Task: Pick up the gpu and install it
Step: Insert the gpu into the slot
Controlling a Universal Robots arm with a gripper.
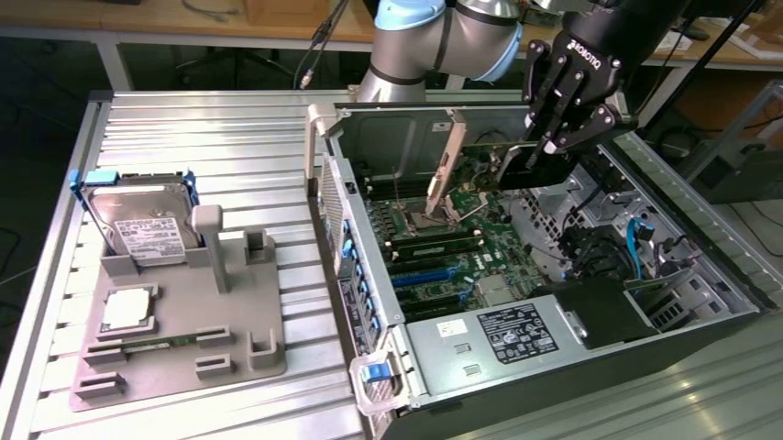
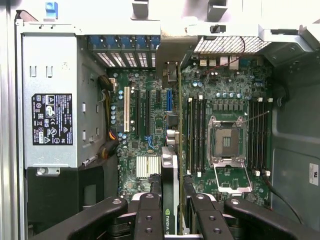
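On the ribbed metal table (image 1: 208,137), an opened computer case (image 1: 685,302) lying on its side, motherboard (image 1: 471,261) exposed. At the exterior view's left, well apart from the case, a grey parts holder (image 1: 183,357) with the hard drive (image 1: 141,225) standing in it. Pickup judged done: inside the case opening, above the motherboard, the gpu (image 1: 496,170), held on edge, its pale bracket strip (image 1: 446,165) toward the case's rear wall. Clamped on the card from both sides, the gripper (image 1: 553,147), narrowed to the card's thickness, fingers (image 2: 149,212) against its faces. Lined up, in the wrist view, just beside the blue slot (image 2: 169,100). Left to do, by the look of it: seating the card and letting go. Cannot tell whether its lower edge touches any slot yet.
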